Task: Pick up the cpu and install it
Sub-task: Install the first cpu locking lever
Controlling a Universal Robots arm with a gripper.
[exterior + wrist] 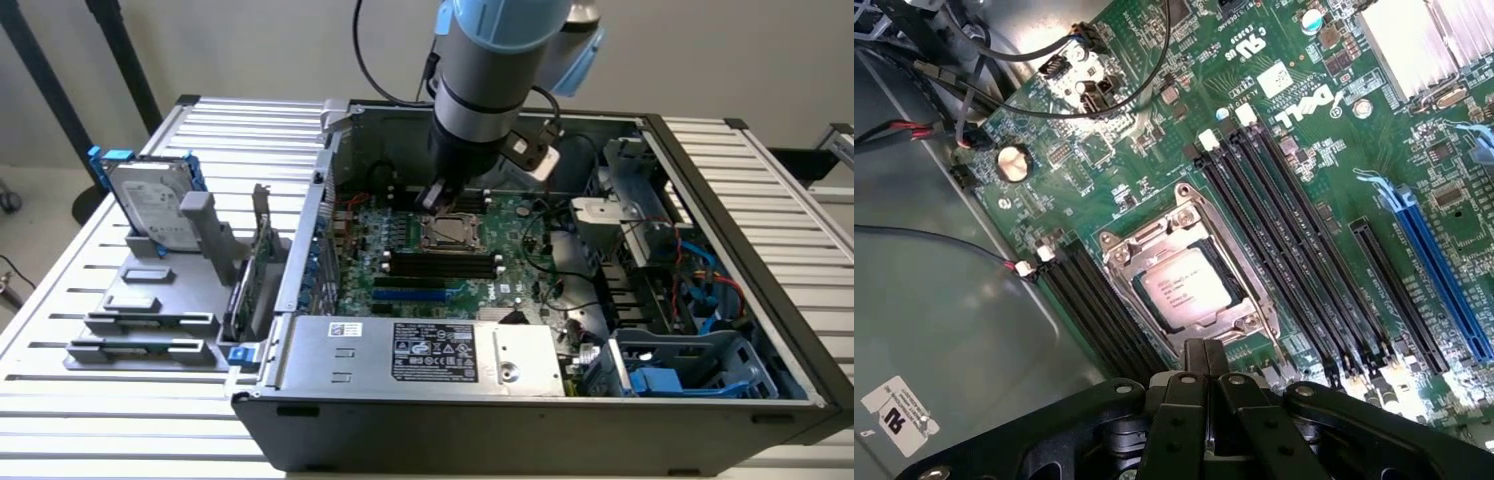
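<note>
The cpu (pixel 1182 287) sits flat in the socket (pixel 1184 278) on the motherboard (pixel 1304 180) (case (pixel 534 410) open), with the gripper (pixel 1204 362) just beside it, fingers pressed together on nothing.

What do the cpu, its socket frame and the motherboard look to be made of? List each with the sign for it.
cpu: probably metal on top, dull silver with a soft sheen and faint printed text.
socket frame: seemingly bare steel, bright and reflective at its rim.
motherboard: likely fibreglass circuit board, glossy green with fine traces and white lettering.
The gripper hangs shut just over the frame's edge.
</note>
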